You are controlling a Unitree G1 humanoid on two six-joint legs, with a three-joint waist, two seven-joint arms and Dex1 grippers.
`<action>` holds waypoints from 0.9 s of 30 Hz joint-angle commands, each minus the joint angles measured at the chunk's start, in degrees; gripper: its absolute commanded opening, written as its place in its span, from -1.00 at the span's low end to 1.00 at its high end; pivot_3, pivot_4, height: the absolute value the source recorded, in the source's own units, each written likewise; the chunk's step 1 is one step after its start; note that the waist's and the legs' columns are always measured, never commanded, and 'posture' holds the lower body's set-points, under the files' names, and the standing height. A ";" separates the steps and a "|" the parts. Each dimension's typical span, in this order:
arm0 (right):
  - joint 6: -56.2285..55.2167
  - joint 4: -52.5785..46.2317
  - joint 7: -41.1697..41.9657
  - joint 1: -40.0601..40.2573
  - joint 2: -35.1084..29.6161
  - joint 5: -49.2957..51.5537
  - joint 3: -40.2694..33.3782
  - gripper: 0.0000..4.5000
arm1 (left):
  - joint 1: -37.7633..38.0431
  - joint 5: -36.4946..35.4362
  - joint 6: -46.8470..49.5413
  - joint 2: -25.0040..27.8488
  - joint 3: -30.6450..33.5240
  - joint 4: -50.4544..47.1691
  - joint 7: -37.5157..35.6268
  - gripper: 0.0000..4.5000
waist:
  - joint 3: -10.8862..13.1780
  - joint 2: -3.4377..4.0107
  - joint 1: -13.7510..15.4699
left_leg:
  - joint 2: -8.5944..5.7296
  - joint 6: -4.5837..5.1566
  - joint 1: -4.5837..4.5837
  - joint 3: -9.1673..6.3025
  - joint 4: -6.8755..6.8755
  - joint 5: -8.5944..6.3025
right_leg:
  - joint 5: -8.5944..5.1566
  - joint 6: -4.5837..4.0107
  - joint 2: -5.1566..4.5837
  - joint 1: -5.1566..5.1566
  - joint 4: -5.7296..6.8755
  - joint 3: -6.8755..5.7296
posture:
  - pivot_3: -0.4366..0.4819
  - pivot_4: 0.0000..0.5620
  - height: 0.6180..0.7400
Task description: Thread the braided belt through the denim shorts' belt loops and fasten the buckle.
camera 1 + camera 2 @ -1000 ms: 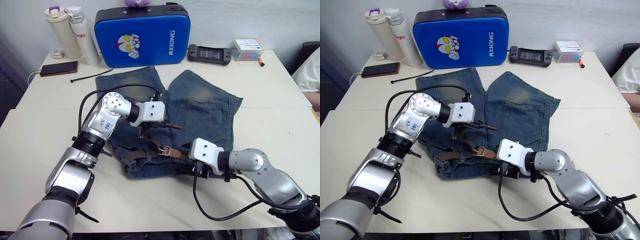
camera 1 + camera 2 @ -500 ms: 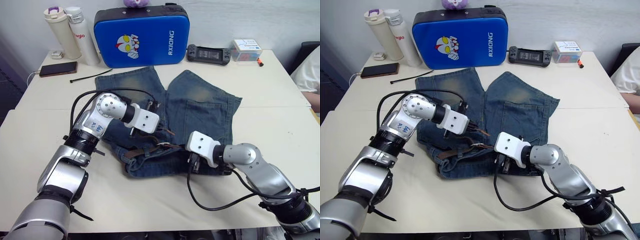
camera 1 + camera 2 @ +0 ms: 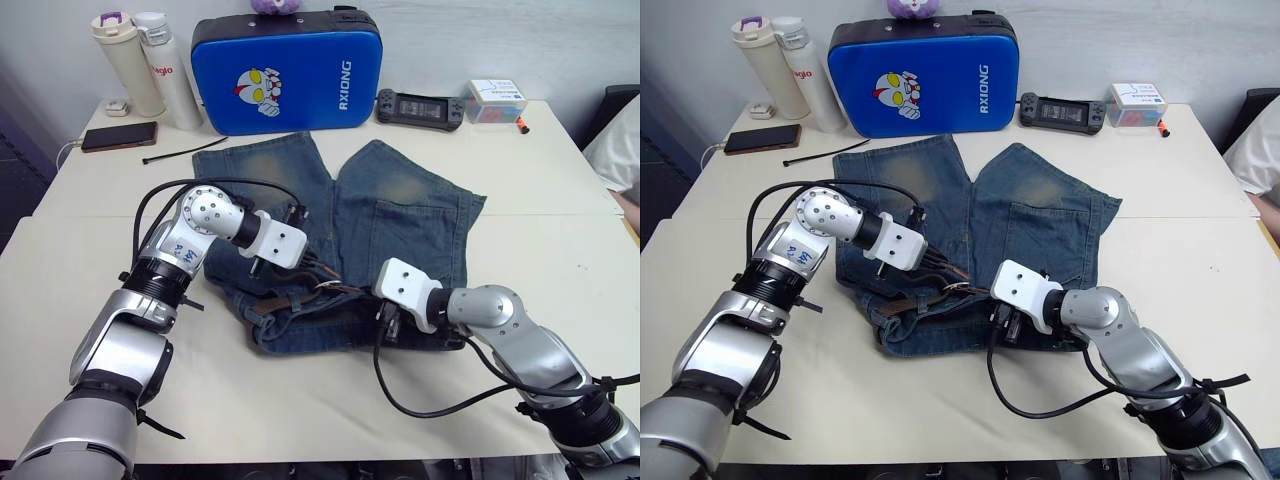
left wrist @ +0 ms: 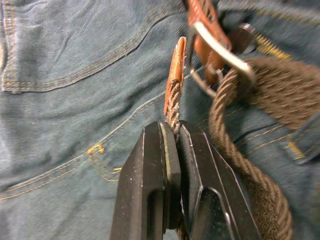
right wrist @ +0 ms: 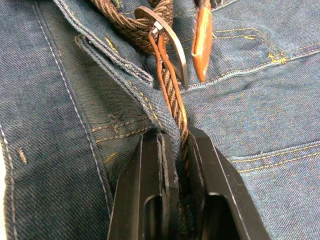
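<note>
On the pale bench (image 3: 80, 270) the left hand (image 4: 172, 131) is clenched on the tip of the braided belt (image 4: 260, 90). The denim shorts (image 3: 400, 215) lie mid-bench with the buckle (image 5: 167, 37) at the waistband. The right hand (image 5: 177, 137) pinches the belt beside it. A blue case (image 3: 280, 70) stands behind.

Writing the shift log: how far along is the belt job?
Mostly threaded: the braided belt runs along the waistband of the denim shorts. In hand: the left end effector pinches the belt's tip by the buckle, while the right end effector grips the belt behind it. Left: fastening the buckle.
</note>
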 commanded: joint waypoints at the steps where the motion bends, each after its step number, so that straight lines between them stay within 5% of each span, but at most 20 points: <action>1: -0.53 -1.74 -0.49 -0.59 0.00 -0.21 -1.69 -1.00 | -0.07 -2.90 2.02 1.24 1.00 -3.91 -4.07 -1.00 | 0.00 0.00 0.01 | 0.00 0.00 -0.03 -0.02 0.02 0.00 | 0.00 0.00 0.00 -0.02 0.01 0.00 | -0.05 -0.47 0.75; 13: -0.86 -1.50 -0.08 -1.13 -0.07 -0.32 -1.73 -1.00 | -0.11 2.69 -2.51 3.25 -0.25 -2.32 -1.63 -1.00 | 0.00 0.00 0.03 | -0.02 0.02 -0.09 -0.05 0.08 -0.01 | 0.00 0.00 -0.01 -0.06 0.06 -0.02 | -0.05 -0.47 0.75; 27: 0.01 -2.09 -0.38 -1.82 0.45 -0.59 -1.04 -1.00 | 1.27 0.49 1.43 -0.39 0.07 -6.22 -2.10 -1.00 | 0.00 0.00 -0.06 | 0.00 0.02 -0.12 -0.06 0.11 -0.01 | 0.00 0.00 0.00 -0.08 0.08 -0.05 | -0.05 -0.47 0.75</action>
